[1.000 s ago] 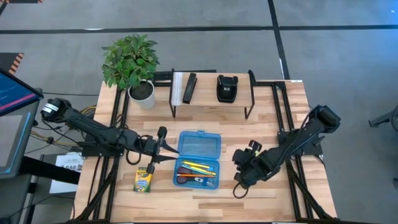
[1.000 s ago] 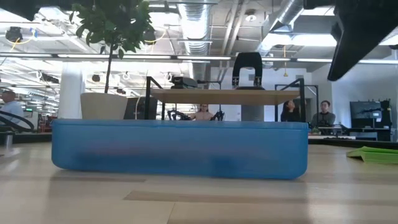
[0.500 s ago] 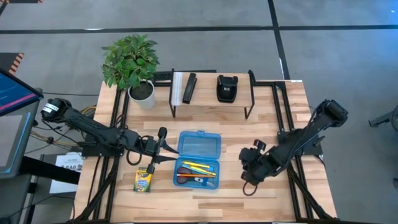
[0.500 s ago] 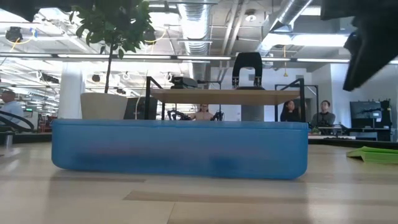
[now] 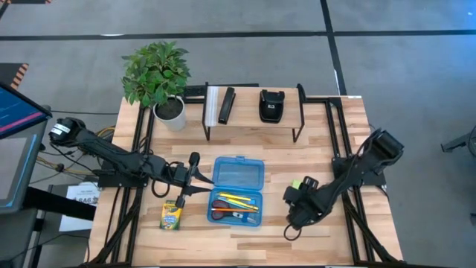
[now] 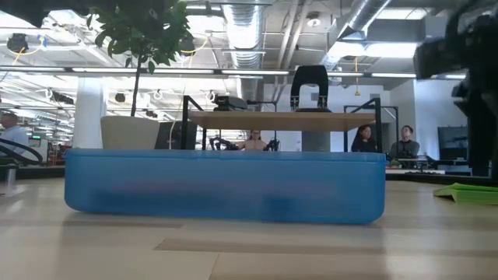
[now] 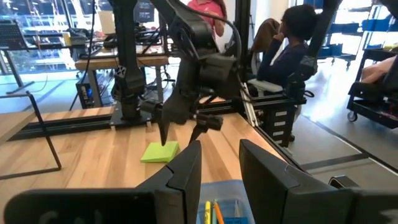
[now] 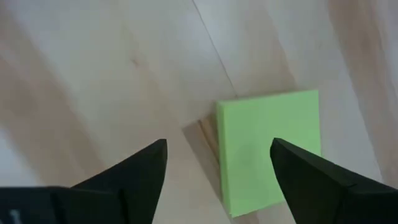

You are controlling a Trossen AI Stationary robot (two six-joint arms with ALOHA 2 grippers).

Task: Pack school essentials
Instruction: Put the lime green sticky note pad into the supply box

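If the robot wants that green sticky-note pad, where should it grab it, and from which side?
Probably from straight above, pinching two opposite edges. The sticky-note pad lies flat on the bare table, so only its thin sides offer a hold. The open right gripper already hangs over it, fingers spread wide.

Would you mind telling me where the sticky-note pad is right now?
In the high view the sticky-note pad lies flat on the table's right side, right of the blue case, with the open right gripper just above it.
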